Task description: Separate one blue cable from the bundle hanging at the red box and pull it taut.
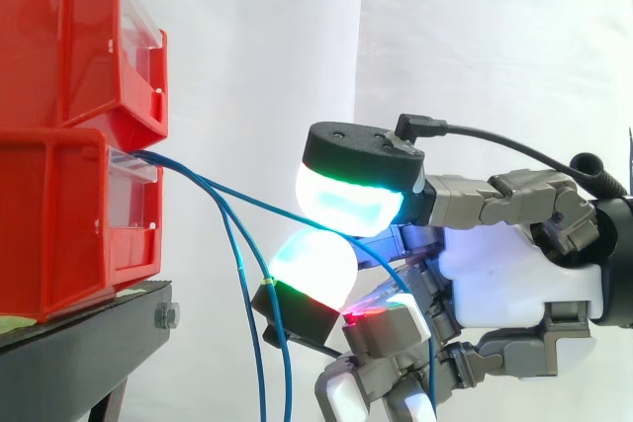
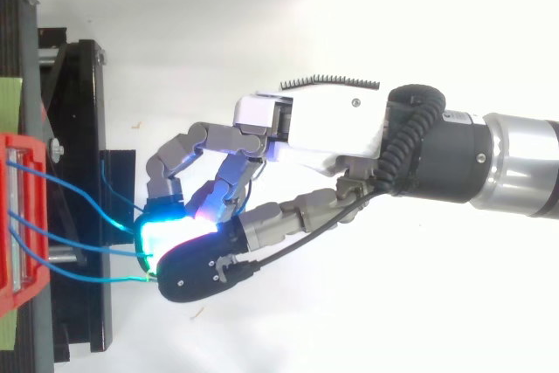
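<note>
Several thin blue cables come out of the front of the lower red bin [image 1: 59, 224]. One blue cable [image 1: 232, 191] runs fairly straight, slanting down to the right, into the gap between two glowing cyan-white fingertips [image 1: 348, 197]. My hand [image 1: 504, 284] reaches in from the right, its fingers curled and pinching that cable a short way from the bin. The other blue cables [image 1: 259, 363] hang down loosely below the pinch. In the top view the hand [image 2: 332, 124] is level with the bin [image 2: 17, 290], and three cable strands [image 2: 87, 279] span the gap to its fingertips.
A second red bin [image 1: 59, 46] is stacked on the lower one, both on a black stand [image 1: 79, 343]. From above, the black stand [image 2: 83, 128] runs along the left side. A white curtain hangs behind the hand.
</note>
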Controlling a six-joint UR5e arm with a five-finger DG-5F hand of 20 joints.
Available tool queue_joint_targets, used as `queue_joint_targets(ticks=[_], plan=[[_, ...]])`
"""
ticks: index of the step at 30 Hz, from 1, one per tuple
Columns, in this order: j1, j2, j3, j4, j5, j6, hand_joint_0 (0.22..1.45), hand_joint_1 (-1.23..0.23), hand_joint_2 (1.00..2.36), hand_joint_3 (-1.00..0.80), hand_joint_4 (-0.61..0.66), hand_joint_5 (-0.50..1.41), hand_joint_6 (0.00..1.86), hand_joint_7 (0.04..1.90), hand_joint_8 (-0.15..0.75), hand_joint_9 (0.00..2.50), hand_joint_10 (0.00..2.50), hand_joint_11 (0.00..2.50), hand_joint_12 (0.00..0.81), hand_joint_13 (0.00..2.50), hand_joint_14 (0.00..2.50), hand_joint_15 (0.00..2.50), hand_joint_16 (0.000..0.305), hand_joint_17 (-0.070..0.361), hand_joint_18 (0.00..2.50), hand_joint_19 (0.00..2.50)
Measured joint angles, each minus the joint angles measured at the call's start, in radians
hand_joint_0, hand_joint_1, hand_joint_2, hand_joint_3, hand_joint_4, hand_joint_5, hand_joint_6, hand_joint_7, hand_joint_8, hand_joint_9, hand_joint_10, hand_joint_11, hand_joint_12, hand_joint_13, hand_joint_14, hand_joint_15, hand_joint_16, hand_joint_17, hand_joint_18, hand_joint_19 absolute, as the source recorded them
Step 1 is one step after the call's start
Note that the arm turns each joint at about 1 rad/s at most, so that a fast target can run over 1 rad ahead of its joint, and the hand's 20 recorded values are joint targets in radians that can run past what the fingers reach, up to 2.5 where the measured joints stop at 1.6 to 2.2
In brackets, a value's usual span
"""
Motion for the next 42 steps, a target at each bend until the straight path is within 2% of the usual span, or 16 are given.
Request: queue_joint_targets(ticks=[2,6,12,18,20,25,30,38,42], plan=[[0.000,0.000,0.000,0.000,0.000,0.002,0.71,-0.83,1.02,-0.29,0.08,-0.22,0.89,1.13,0.344,1.03,0.02,1.11,0.417,0.91,0.02,0.69,0.050,0.113,0.96,0.77],[0.001,0.000,0.000,0.000,0.000,0.004,0.75,-0.83,1.03,-0.12,0.04,-0.23,0.89,1.37,0.350,1.04,0.02,1.08,0.407,0.91,0.02,0.68,0.049,0.110,0.95,0.78],[0.002,0.000,0.000,0.002,0.000,0.005,0.77,-0.83,1.02,-0.22,0.03,-0.23,0.91,1.20,0.339,1.06,0.02,1.11,0.404,0.94,0.02,0.70,0.049,0.109,0.95,0.78],[0.002,0.000,0.000,0.004,0.000,0.011,0.78,-0.85,1.02,-0.30,0.03,-0.23,0.90,1.20,0.328,1.11,0.02,1.24,0.402,0.99,0.02,0.75,0.047,0.106,0.94,0.75],[0.002,0.000,0.000,0.006,0.000,0.011,0.80,-0.85,1.01,-0.34,0.03,-0.23,0.89,1.26,0.324,1.13,0.02,1.27,0.401,1.02,0.03,0.78,0.047,0.105,0.94,0.77],[0.003,0.000,0.000,0.009,0.004,0.012,0.84,-0.84,1.01,-0.39,0.03,-0.23,0.90,1.24,0.317,1.16,0.02,1.35,0.384,1.15,0.03,1.08,0.044,0.098,1.00,0.99],[0.003,0.000,0.000,0.009,0.004,0.012,0.86,-0.84,1.01,-0.44,0.03,-0.23,0.89,1.21,0.320,1.15,0.02,1.37,0.348,1.25,0.02,1.31,0.041,0.091,1.02,1.03],[0.002,0.000,0.000,0.009,0.005,0.012,0.85,-0.85,1.00,-0.46,0.03,-0.23,0.89,1.21,0.321,1.15,0.02,1.38,0.331,1.32,0.01,1.45,0.040,0.090,1.02,1.00],[0.002,0.000,0.000,0.009,0.005,0.012,0.83,-0.85,1.02,-0.33,0.02,-0.23,0.88,1.31,0.317,1.16,0.02,1.38,0.332,1.33,0.01,1.46,0.040,0.090,1.00,1.00]])
